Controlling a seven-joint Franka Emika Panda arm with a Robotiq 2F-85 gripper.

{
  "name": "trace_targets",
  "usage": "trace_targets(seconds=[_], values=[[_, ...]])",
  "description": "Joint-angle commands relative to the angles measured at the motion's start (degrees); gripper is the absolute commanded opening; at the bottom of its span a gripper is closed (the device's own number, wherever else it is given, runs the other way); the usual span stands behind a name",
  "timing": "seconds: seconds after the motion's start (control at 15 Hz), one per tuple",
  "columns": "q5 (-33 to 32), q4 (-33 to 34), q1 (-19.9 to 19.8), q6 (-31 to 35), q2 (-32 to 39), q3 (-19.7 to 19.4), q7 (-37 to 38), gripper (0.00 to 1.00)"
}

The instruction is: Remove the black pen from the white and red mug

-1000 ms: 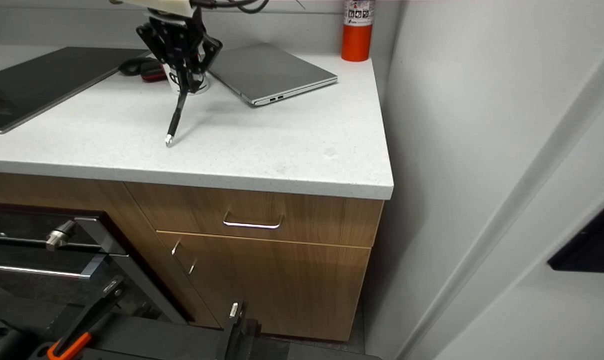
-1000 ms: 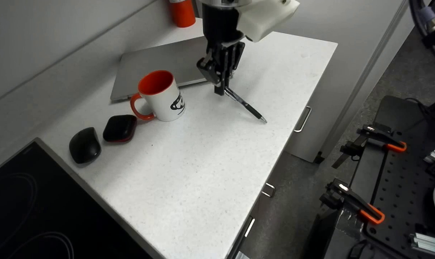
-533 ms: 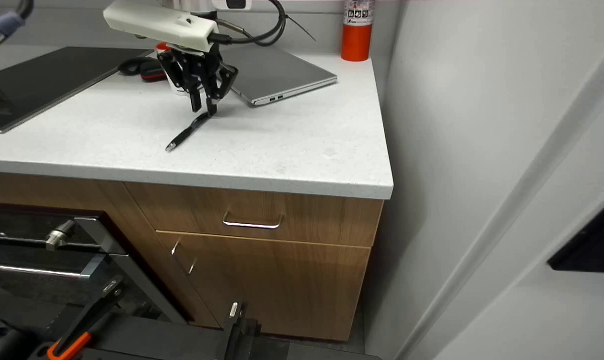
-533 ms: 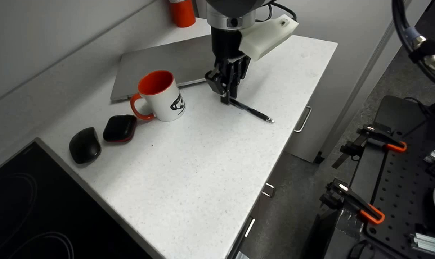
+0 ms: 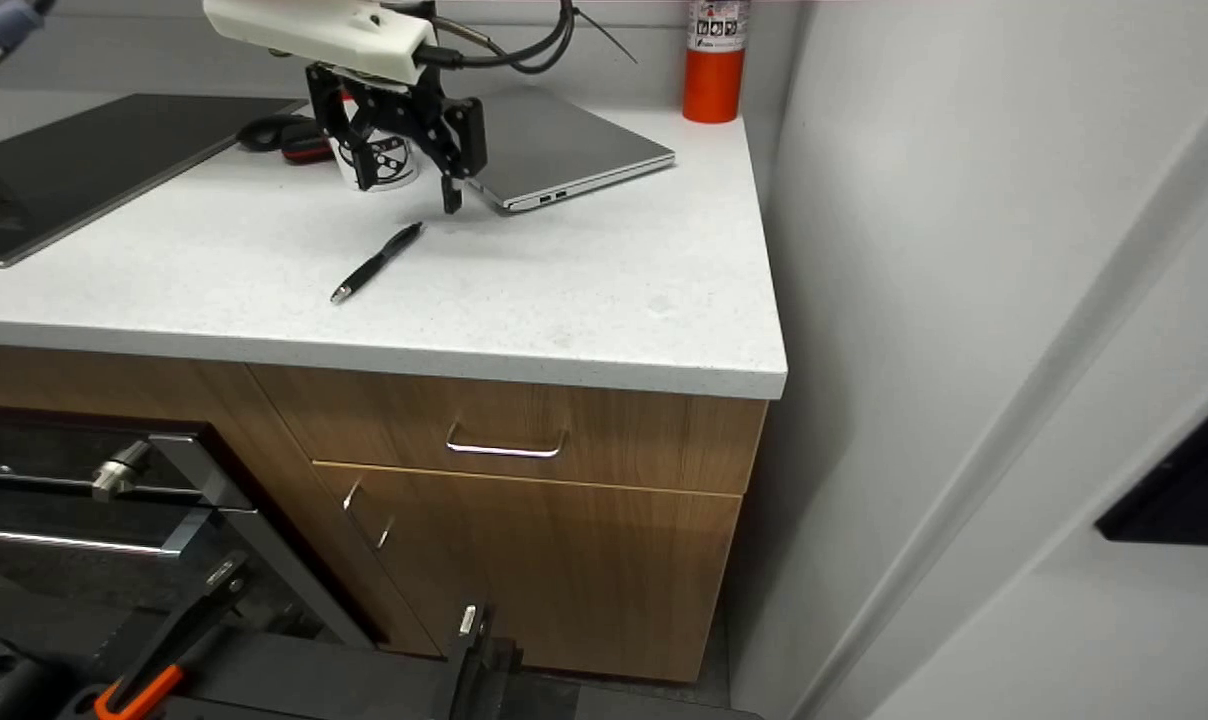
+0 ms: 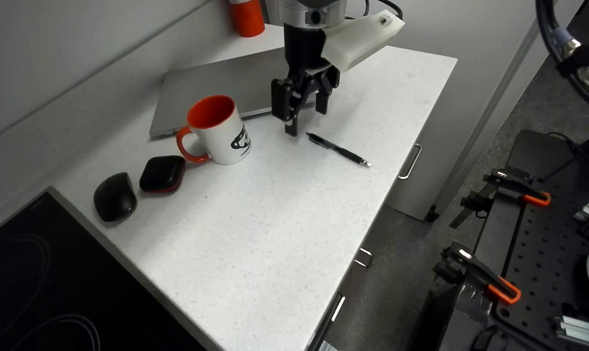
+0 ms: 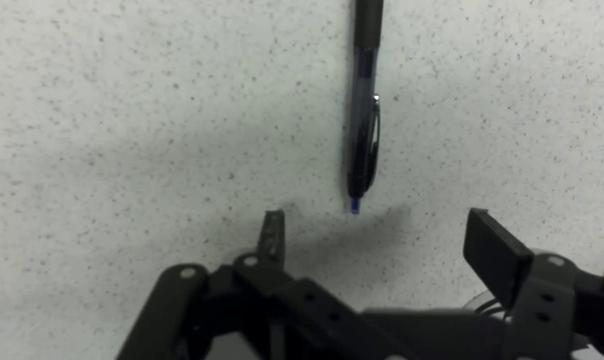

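The black pen [image 6: 339,150] lies flat on the white counter in both exterior views, to one side of the mug. The white and red mug [image 6: 225,139] stands upright, its red inside bare of any pen; in an exterior view the gripper partly covers the mug [image 5: 394,160]. My gripper [image 6: 306,122] hangs just above the counter near the pen's clip end, jaws wide apart and nothing between them. In the wrist view the pen [image 7: 363,125] points at the gap of the gripper [image 7: 377,211], its blue button end short of the fingertips.
A closed grey laptop [image 6: 226,87] lies behind the gripper and mug. Beside the mug are a black and red case [image 6: 162,174] and a black mouse [image 6: 115,197], then the cooktop [image 6: 31,282]. A red and white canister [image 5: 714,75] stands at the back corner.
A second ago the jaws held the pen tilted over the counter. The gripper came down, the pen settled flat, and the jaws opened and rose slightly off it.
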Motion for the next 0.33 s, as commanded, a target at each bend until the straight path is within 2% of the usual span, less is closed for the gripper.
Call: trace_targets(seconds=[0.0,0.27], values=[[1.2,0.7,-0.7,-1.5,-0.7,0.5,-0.2,1.0],[-0.1,0.4,-0.4,-0.3,0.0,0.4,0.1,1.0]])
